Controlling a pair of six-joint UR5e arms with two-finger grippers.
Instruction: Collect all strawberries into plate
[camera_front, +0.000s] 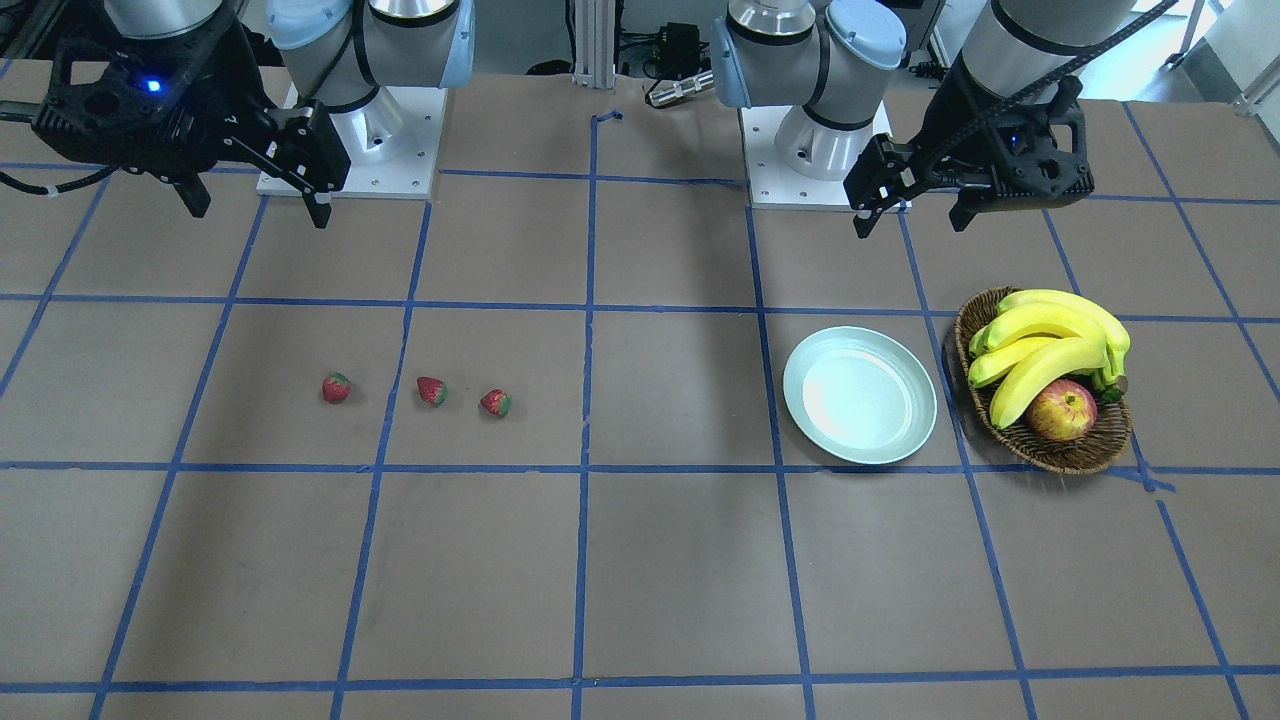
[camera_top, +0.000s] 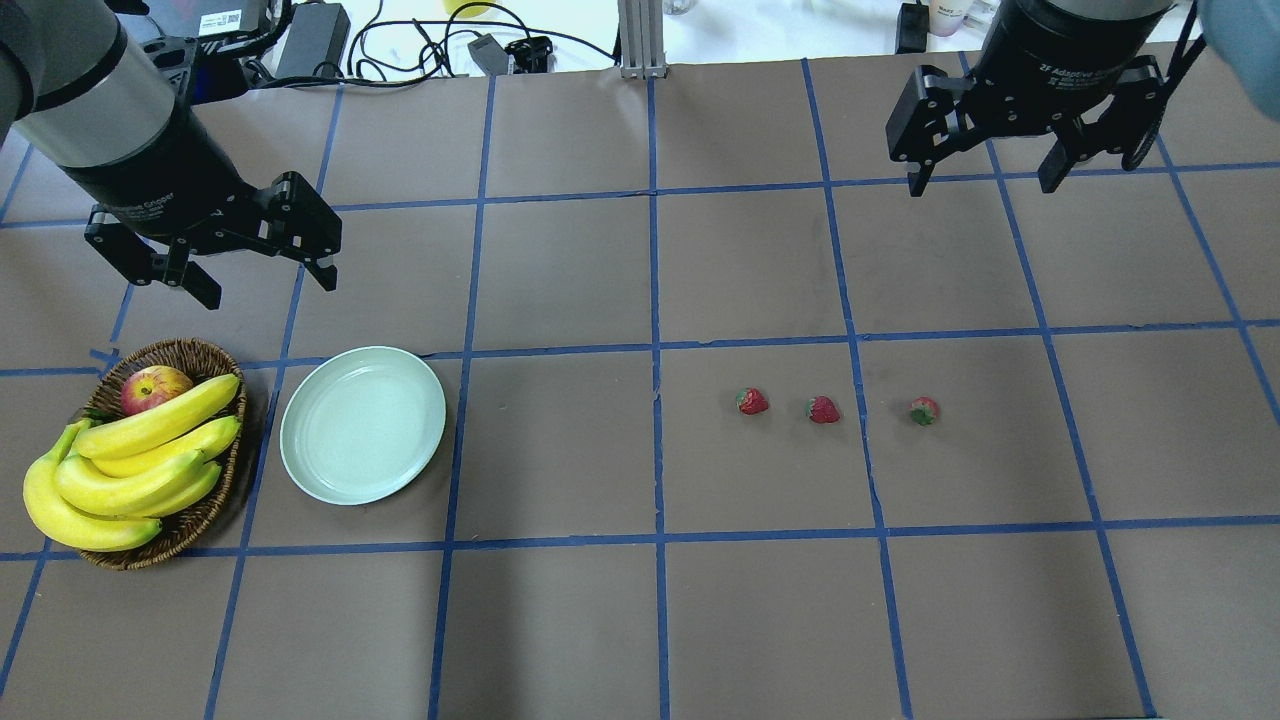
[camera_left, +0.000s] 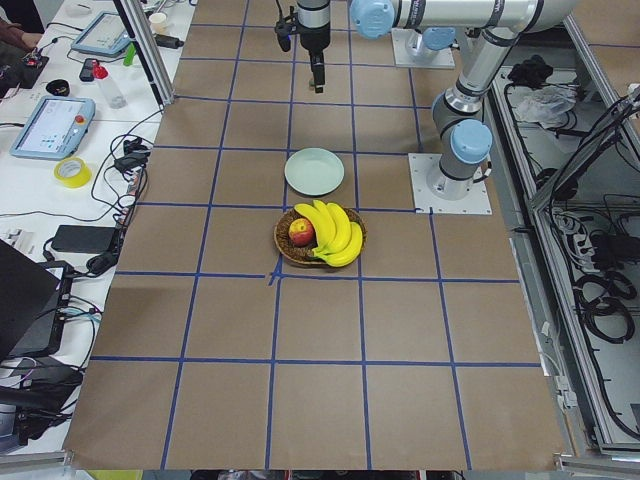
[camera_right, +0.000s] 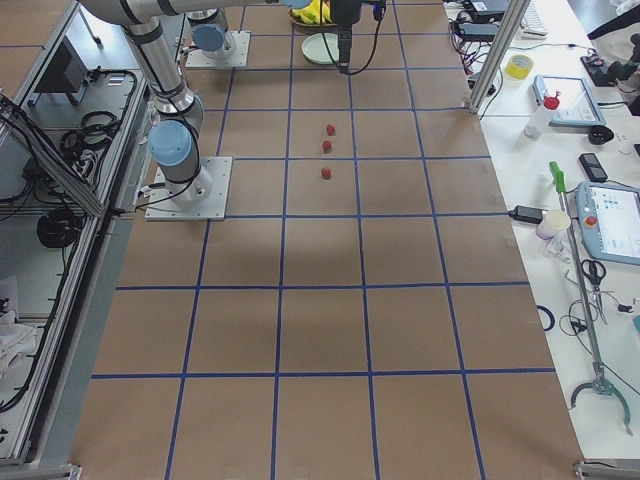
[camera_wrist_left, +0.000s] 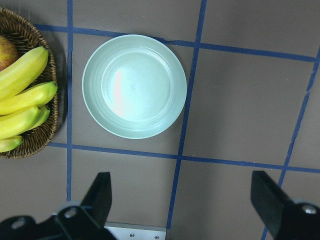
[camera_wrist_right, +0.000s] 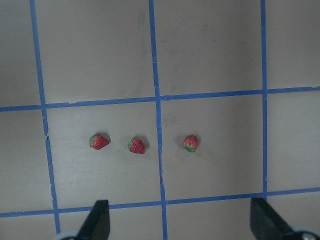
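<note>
Three strawberries (camera_wrist_right: 137, 145) lie in a loose row on the brown paper table (camera_top: 560, 620), none touching. They are small, red and dimpled, each with a green leafy cap. Blue tape (camera_wrist_right: 159, 165) runs between the second and third. They sit ahead of the right gripper (camera_top: 982, 186), within the span of its wide-spread black fingers, which hold nothing. The part of the lettering on that gripper's collar that can be read says "2F Adaptive".

The plate (camera_top: 363, 424) is round, shallow, glossy pale mint, with a raised rim and faint rings inside. It lies ahead of the left gripper (camera_top: 268, 288), whose fingers are likewise spread wide and empty. Just beside the plate, to that gripper's outer side, a brown wicker basket (camera_top: 205, 505) holds smooth yellow bananas (camera_top: 130, 470) and a red-yellow apple (camera_top: 152, 388).
</note>
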